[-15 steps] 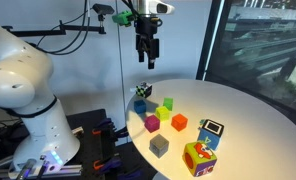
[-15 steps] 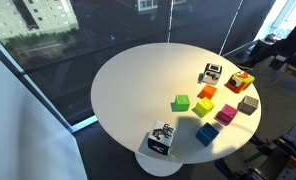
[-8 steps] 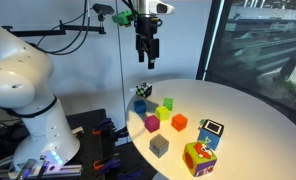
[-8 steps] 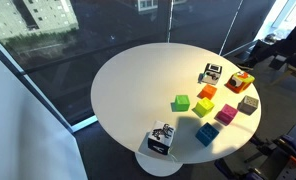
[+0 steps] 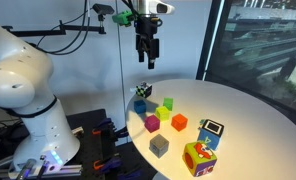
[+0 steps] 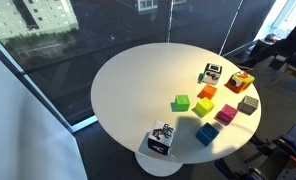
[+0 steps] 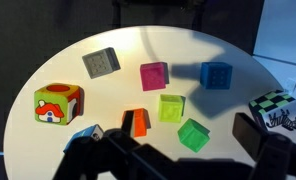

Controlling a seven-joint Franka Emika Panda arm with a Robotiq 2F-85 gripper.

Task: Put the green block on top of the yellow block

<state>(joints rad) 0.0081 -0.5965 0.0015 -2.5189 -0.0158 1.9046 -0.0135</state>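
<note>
The green block (image 5: 169, 103) sits on the round white table (image 5: 243, 110), touching nothing. It also shows in an exterior view (image 6: 180, 102) and in the wrist view (image 7: 194, 134). The yellow block (image 5: 163, 113) lies right beside it, also in an exterior view (image 6: 203, 106) and the wrist view (image 7: 172, 108). My gripper (image 5: 146, 48) hangs open and empty high above the table, well clear of all blocks. In the wrist view its dark fingers (image 7: 170, 152) frame the lower edge, with the green block between them far below.
Other cubes surround the pair: orange (image 7: 136, 122), magenta (image 7: 153, 75), blue (image 7: 216, 74), grey (image 7: 101, 62), a larger multicoloured cube (image 7: 58, 103), a black-and-white checkered cube (image 7: 274, 107) and another patterned cube (image 5: 211, 130). The table edge drops off all round (image 6: 108, 120).
</note>
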